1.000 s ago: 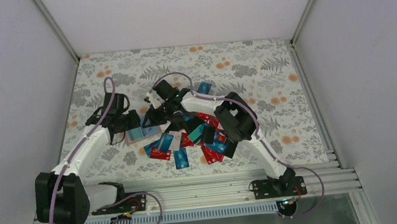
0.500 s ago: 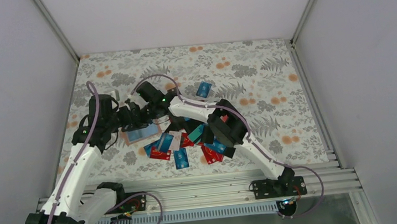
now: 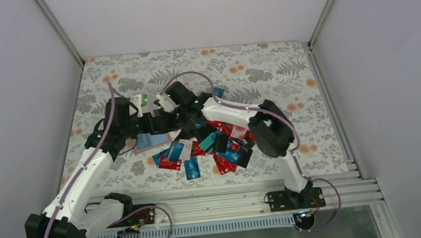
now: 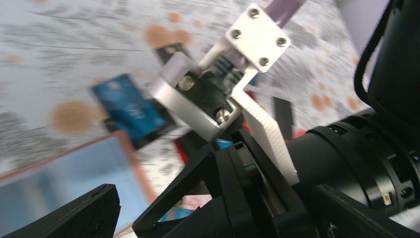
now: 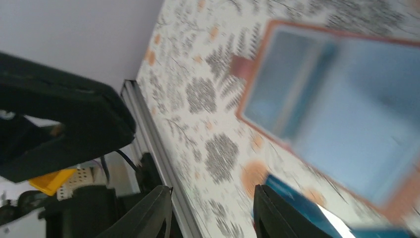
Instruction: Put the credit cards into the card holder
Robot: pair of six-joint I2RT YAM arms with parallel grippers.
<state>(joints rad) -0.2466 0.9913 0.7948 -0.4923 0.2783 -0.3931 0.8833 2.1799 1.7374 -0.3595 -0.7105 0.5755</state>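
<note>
The card holder (image 3: 151,142) lies flat left of centre, a tan-brown frame round a pale blue face; it also shows in the left wrist view (image 4: 64,173) and the right wrist view (image 5: 346,109). Several credit cards (image 3: 211,147) in blue, red, black and teal lie heaped to its right. My left gripper (image 3: 150,120) hangs just behind the holder, wide open (image 4: 218,198), with the right arm's wrist filling the gap between its fingers. My right gripper (image 3: 168,122) is beside it, part open (image 5: 213,191) over the holder, a blue card (image 5: 302,203) at its right finger.
A single blue card (image 3: 217,93) lies behind the pile, partly under the right arm. The two wrists cross closely above the holder's far edge. A metal rail (image 3: 222,200) runs along the near table edge, and walls close the left, back and right.
The left gripper has opened wide, and its arm has stretched forward and shifted slightly right. The right arm swung left, then back, its elbow now farther right; its jaws opened a little.
</note>
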